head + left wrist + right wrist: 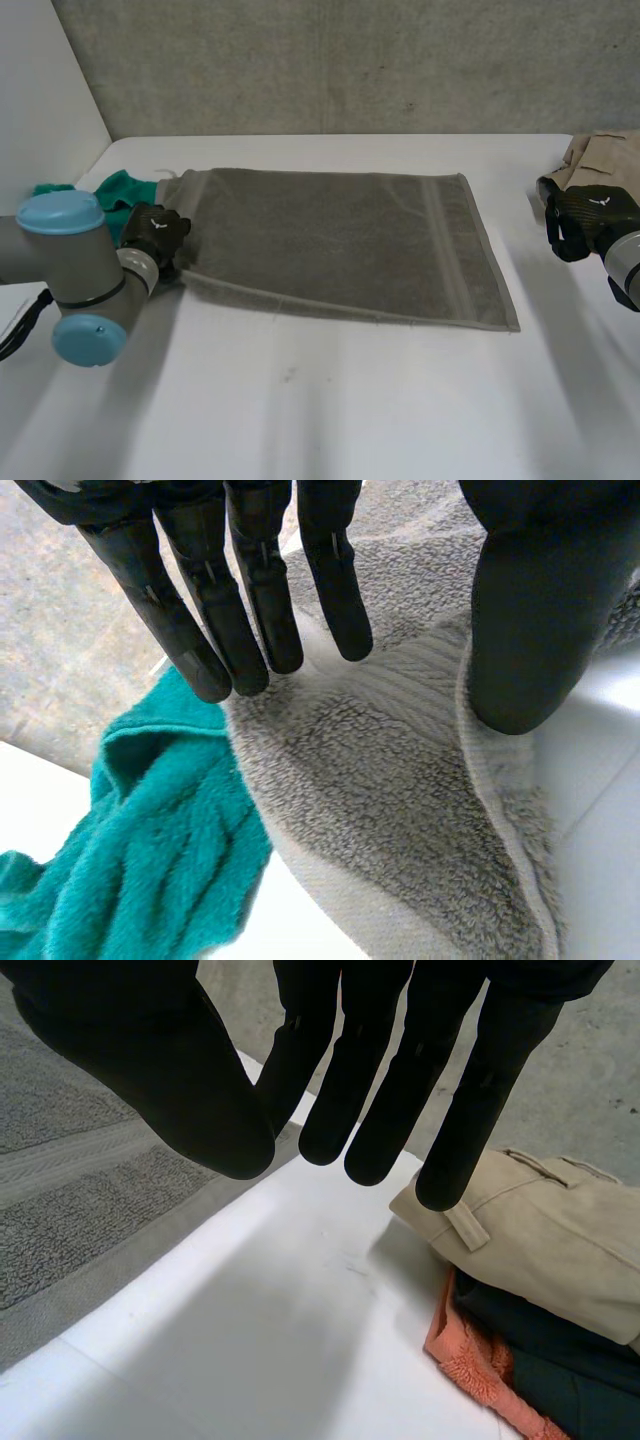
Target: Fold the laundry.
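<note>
Grey wall (350, 60) backs a white surface (330, 400). A grey towel (340, 245) lies spread flat across the middle of it, nearer the far edge. The left hand (155, 235) is at the towel's left end, its fingers (250, 610) straight and released above the pile, its thumb (530, 610) resting against the towel's hem. A teal cloth (120, 190) lies bunched just beside that end, toward the far left corner. The right hand (585, 215) hangs over bare surface near the right edge, well apart from the towel, fingers (385, 1080) straight and holding nothing. Beside it sits a pile: a beige garment (560, 1240) on top of a dark garment (560, 1360) and an orange cloth (470, 1355).
</note>
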